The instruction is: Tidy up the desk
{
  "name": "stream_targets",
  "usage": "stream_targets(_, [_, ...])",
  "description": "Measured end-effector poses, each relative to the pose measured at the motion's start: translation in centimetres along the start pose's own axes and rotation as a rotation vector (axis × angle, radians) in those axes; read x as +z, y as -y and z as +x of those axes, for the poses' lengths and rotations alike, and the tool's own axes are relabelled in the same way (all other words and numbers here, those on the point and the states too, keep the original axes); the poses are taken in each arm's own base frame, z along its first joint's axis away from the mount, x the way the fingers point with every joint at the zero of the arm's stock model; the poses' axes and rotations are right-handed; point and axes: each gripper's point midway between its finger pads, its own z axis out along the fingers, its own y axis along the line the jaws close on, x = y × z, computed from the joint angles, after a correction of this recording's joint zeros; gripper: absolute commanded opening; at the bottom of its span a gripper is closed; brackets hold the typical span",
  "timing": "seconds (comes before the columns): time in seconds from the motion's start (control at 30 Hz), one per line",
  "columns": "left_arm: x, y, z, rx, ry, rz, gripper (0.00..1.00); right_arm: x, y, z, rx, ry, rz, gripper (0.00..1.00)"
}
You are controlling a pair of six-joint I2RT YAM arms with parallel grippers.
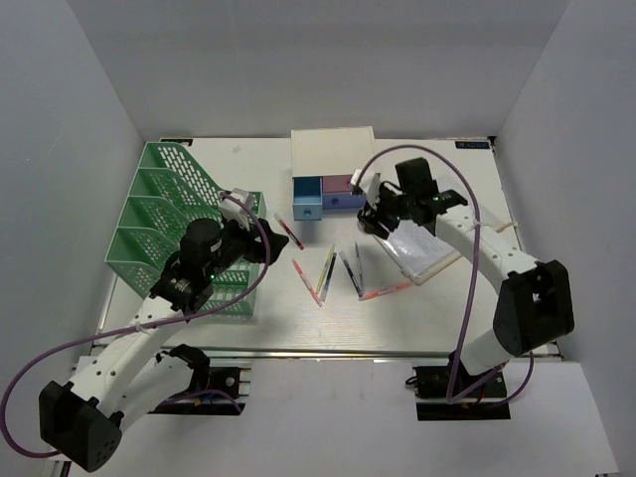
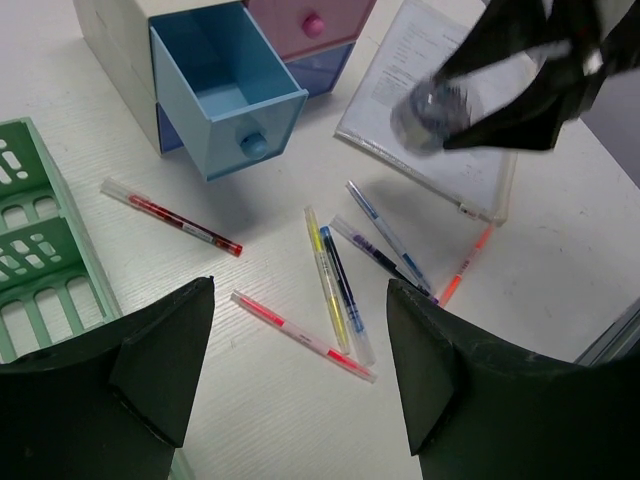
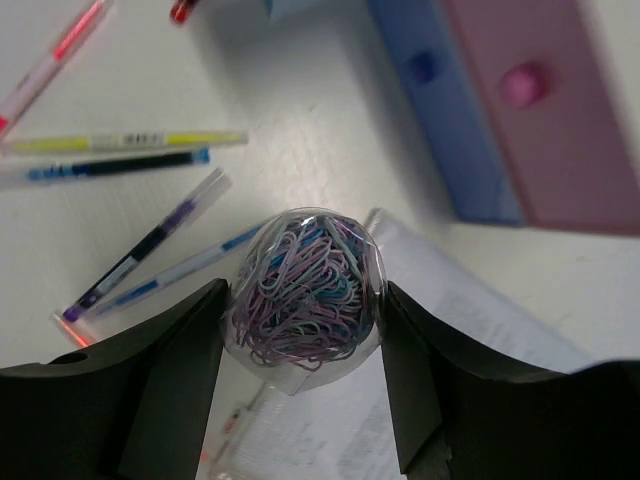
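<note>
The counter (image 1: 298,333), rigid and fixed between grey walls (image 1: 60,149), needs no gripping. Just left of its middle the left tool (image 2: 298,300) gapes apart, empty. Central pens (image 2: 325,275) look light and likely to roll: pinch mid-barrel. Rightward, the right tool (image 3: 305,300) clamps a slick, light clip tub (image 3: 305,265) by its sides.

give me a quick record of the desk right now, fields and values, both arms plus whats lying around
right pincer: shut on clear tub of paper clips, over the document edge
left pincer: open, empty, above the pens
pens: seven, loose on the desk
drawer box: blue drawer pulled open, looks empty; pink drawer shut
file rack: green mesh, left side of desk
</note>
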Motion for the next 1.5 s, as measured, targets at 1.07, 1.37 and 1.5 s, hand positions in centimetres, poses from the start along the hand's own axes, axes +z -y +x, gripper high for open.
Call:
stream_targets(1.07, [0.5,0.0,1.4,0.020,-0.005,0.021,0.80,7.2,4.8,-17.4,-0.008,0.304,0.027,0.38])
stream_targets(1.37, [0.5,0.1,1.4,0.020,-0.005,0.025,0.80,8.8,4.4,-17.1,0.002,0.283,0.023,0.67])
stream_targets(1.5, [0.5,0.1,1.4,0.020,-0.005,0.026,0.80,8.9,4.3,-17.0,0.001,0.278,0.030,0.74])
